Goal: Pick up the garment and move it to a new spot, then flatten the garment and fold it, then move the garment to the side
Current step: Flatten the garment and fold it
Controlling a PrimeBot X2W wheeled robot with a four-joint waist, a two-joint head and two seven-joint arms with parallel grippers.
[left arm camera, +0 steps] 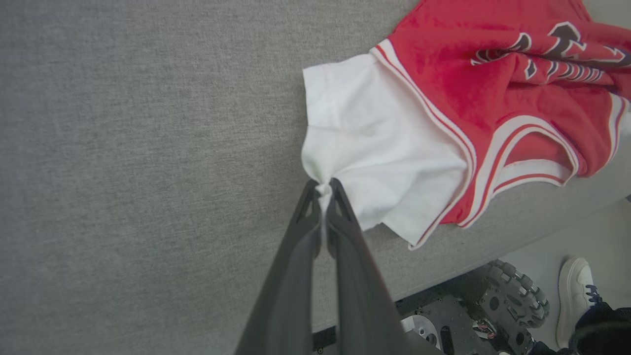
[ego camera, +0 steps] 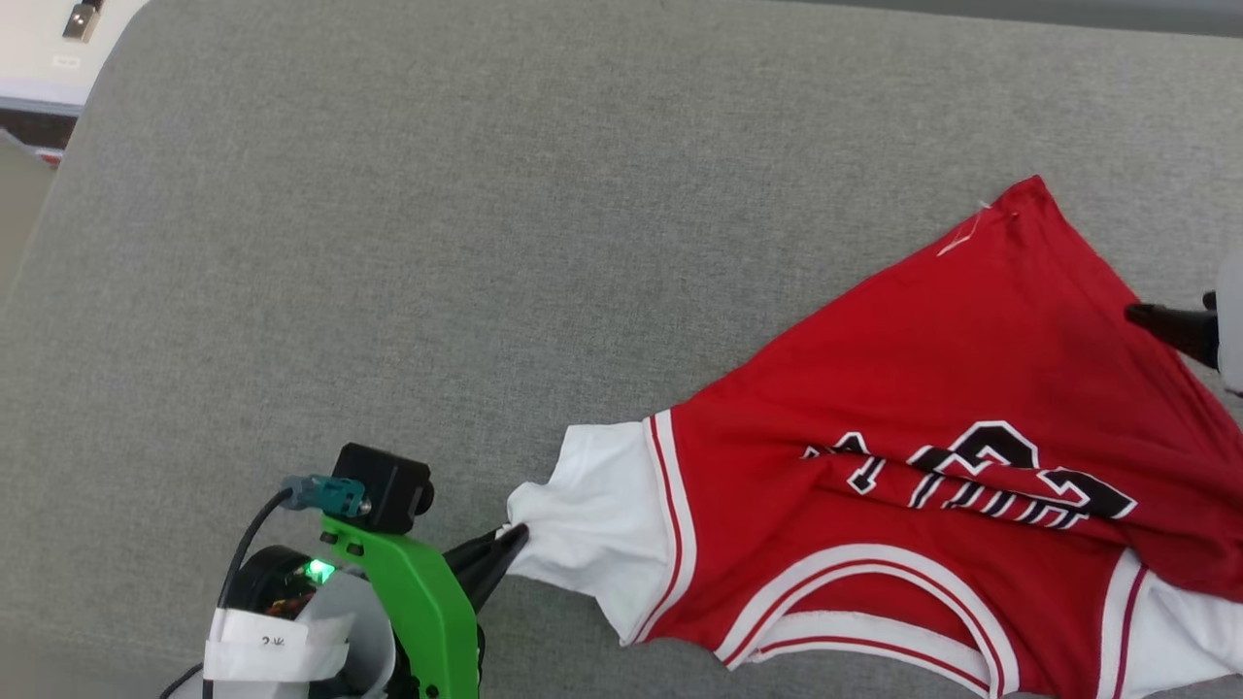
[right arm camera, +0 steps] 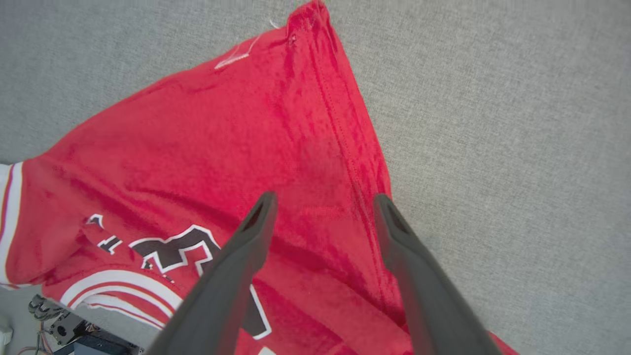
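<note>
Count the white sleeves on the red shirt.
2. One sleeve is pinched by the left gripper, jaws shut; the other sleeve lies at the head view's lower right edge, partly cut off.

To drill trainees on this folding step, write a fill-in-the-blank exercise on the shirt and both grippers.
The left gripper is shut on the garment's ____ sleeve.
The right gripper, over the red cloth, has its jaws ____.
The garment lies on a ____ fabric surface.
Missing words: white; open; grey.
</note>
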